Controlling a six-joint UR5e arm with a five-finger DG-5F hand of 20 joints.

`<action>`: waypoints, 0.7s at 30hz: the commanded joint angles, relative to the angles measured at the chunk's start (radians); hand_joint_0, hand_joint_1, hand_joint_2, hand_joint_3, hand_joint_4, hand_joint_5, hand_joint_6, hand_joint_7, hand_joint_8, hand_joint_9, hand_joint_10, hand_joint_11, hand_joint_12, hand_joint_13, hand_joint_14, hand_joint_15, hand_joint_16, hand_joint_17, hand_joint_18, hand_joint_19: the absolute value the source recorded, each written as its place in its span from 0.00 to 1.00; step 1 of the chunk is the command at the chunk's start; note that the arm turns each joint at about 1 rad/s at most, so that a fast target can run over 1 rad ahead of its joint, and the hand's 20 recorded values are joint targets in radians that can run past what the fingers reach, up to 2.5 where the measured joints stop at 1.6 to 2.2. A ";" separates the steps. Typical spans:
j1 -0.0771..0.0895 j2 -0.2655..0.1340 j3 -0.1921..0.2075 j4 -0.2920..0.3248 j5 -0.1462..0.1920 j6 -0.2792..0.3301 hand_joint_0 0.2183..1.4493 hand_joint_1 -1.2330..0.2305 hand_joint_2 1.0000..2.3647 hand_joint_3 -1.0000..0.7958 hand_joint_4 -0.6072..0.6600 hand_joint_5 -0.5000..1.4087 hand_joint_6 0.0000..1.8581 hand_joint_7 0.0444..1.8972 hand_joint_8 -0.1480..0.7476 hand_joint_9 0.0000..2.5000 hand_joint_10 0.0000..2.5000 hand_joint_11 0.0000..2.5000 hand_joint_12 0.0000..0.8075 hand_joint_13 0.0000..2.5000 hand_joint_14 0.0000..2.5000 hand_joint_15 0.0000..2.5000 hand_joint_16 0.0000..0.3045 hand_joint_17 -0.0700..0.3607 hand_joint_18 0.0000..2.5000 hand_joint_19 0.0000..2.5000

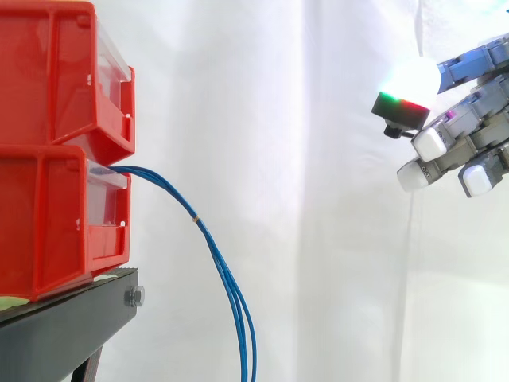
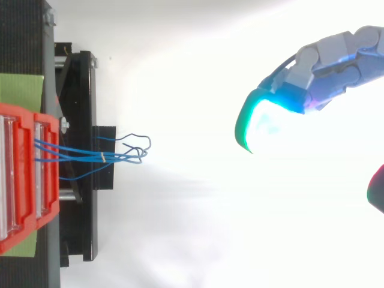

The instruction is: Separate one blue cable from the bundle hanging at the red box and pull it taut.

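a white curtain (image 1: 318, 199) closes off the whole background. at 9 o'clock in the side view, 2 red bins (image 1: 48, 79) sit stacked on a black stand (image 1: 64, 318). the bundle of blue cables (image 1: 227, 274) comes out of the front of the lower bin (image 1: 48, 231). the strands are anchored there and free everywhere else, which is why they sag under their own weight instead of running straight. a small pale band (image 1: 196, 216) gathers them at 1 point just past the bin, and below it they fan a little.

the bundle's long axis starts almost level toward 3 o'clock. it then bends and points toward 5 o'clock, leaving the bottom edge of the side view. from above, the same strands run toward 3 o'clock across the stand, slightly spread between the bin and the band.

the hand (image 1: 469, 139) hangs at 3 o'clock, well apart from the cables and higher than the point where they leave the bin. its fingers are loosely bent and relaxed, with the pads (image 1: 429, 144) facing 9 o'clock toward the bins. nothing is between them, so the hand is released and empty. the pose looks like a ready stance for reaching in.

no strand is singled out yet, so i judge the task to be at its start. the fanned stretch below the band seems the easiest place to pick off 1 cable.
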 commanded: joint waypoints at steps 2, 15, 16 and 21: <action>-0.001 0.000 0.000 0.000 0.000 0.000 0.27 0.46 0.00 0.29 0.72 0.16 0.27 0.47 0.56 0.23 0.00 0.13 0.51 0.20 0.00 0.13 0.19 0.46 0.22 0.22; -0.001 0.000 0.000 0.000 0.000 0.000 0.27 0.46 0.00 0.32 0.73 0.16 0.27 0.48 0.57 0.24 0.00 0.15 0.50 0.18 0.00 0.11 0.18 0.45 0.20 0.17; -0.001 0.000 0.000 0.000 0.000 0.000 0.27 0.46 0.00 0.32 0.73 0.16 0.27 0.48 0.57 0.24 0.00 0.15 0.50 0.18 0.00 0.12 0.18 0.45 0.20 0.17; 0.001 0.000 0.000 0.000 0.000 0.000 0.27 0.46 0.00 0.32 0.71 0.15 0.27 0.48 0.56 0.23 0.00 0.15 0.49 0.19 0.00 0.12 0.18 0.45 0.20 0.18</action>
